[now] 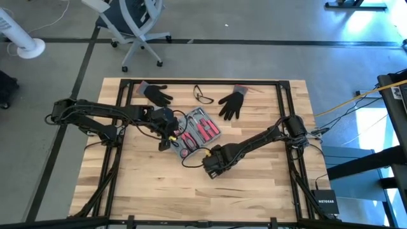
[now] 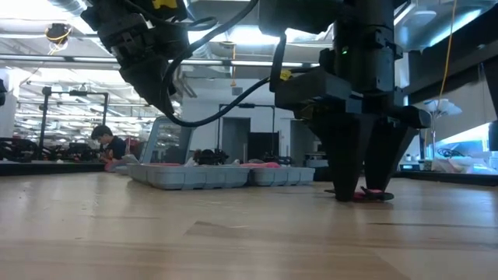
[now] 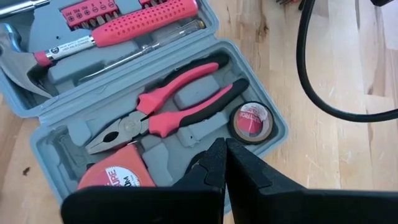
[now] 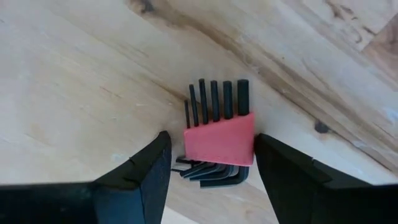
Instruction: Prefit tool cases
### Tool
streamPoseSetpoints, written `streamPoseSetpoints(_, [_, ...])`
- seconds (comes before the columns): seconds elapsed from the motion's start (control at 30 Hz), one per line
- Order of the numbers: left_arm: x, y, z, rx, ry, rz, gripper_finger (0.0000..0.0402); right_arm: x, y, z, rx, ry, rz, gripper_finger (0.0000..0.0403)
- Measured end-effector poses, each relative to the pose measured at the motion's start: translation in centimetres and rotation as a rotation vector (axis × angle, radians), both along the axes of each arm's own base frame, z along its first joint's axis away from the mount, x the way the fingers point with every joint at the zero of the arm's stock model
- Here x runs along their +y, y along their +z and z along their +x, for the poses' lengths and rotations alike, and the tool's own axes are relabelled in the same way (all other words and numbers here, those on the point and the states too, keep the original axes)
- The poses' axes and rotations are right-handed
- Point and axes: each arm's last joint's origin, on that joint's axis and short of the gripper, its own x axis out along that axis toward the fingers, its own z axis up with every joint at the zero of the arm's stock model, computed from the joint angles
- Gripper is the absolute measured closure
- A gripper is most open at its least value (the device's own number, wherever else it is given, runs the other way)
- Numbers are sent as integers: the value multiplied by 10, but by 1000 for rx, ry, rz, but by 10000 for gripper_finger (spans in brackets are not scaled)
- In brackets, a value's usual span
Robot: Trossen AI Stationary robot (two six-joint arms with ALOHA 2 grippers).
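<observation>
**Open tool case at table centre, hex keys outside it**

Lying open near the middle of the wooden table [image 1: 254, 191]: the blue-grey tool case [image 1: 196, 130], both halves flat. Seated in its moulded recesses: pink-handled pliers [image 3: 168, 109], a pink-handled screwdriver [image 3: 118, 30], a hammer [image 3: 18, 59], a row of bits [image 3: 87, 14], a roll of tape [image 3: 252, 120] and a pink tape measure [image 3: 109, 177]. Hanging just above the case's edge at about 9 o'clock of it: the left gripper [image 3: 225, 155], fingers pressed together, holding nothing.

Down on the bare wood at about 5 o'clock of the case, just beside it: the right gripper [image 4: 211, 162], fingers wide apart and straddling a set of hex keys [image 4: 219, 134] in a red holder, tips on the table at either side; whether the fingers touch the holder, cannot tell.

Along the far edge, at 12 o'clock of the case: two black gloves [image 1: 154, 93] [image 1: 233, 102] with a pair of glasses [image 1: 203, 96] between them.
</observation>
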Motion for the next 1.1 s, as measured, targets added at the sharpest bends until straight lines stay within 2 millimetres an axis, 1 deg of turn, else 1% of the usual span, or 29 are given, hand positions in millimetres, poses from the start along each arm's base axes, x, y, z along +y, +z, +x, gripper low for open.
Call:
streamPoseSetpoints(0.2, [0, 0, 0, -1, 0, 1, 401, -3, -3, 1, 14, -6, -3, 188])
streamPoseSetpoints(0.33, [0, 0, 0, 0, 0, 2, 401, -2, -10, 2, 38, -2, 10, 218])
streamPoseSetpoints(0.43, [0, 0, 0, 0, 1, 2, 401, -1, -11, 2, 43, 1, 25, 243])
streamPoseSetpoints(0.53, [0, 0, 0, -1, 2, 2, 401, -1, -11, 2, 43, 3, 26, 257])
streamPoseSetpoints(1.1, [0, 0, 0, -2, -14, 13, 401, -1, -12, 2, 49, 4, 37, 257])
